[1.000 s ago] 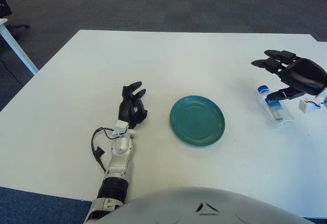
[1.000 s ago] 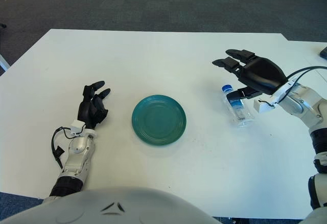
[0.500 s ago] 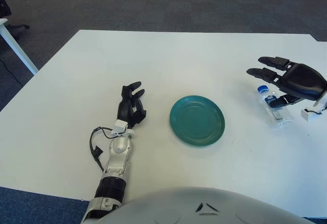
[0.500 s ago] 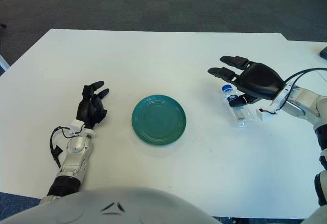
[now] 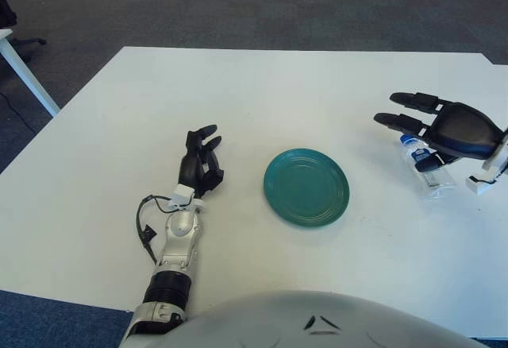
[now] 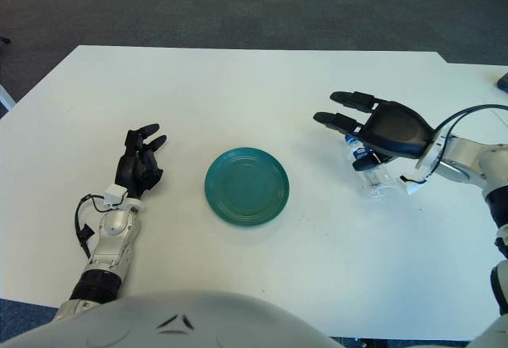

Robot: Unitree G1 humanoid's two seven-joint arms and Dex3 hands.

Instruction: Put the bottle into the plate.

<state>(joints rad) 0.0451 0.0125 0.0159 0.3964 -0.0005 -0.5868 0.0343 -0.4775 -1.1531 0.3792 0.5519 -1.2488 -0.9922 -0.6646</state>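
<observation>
Nearest the desk's (image 5: pixel 95 125) front edge, the left hand (image 5: pixel 202 163) shows beside the plate (image 5: pixel 306 187), fingers loosely curled, empty; farther toward the right edge, the right hand (image 6: pixel 379 129) hovers spread over the lying bottle (image 6: pixel 371 170), poised to grasp.

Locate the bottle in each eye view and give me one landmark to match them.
Left eye view: the bottle lies at the right edge, mostly under the right robot hand.
Right eye view: the bottle lies right of centre, under the same hand.
Shared landmark: the green plate, to the bottle's left in both.
</observation>
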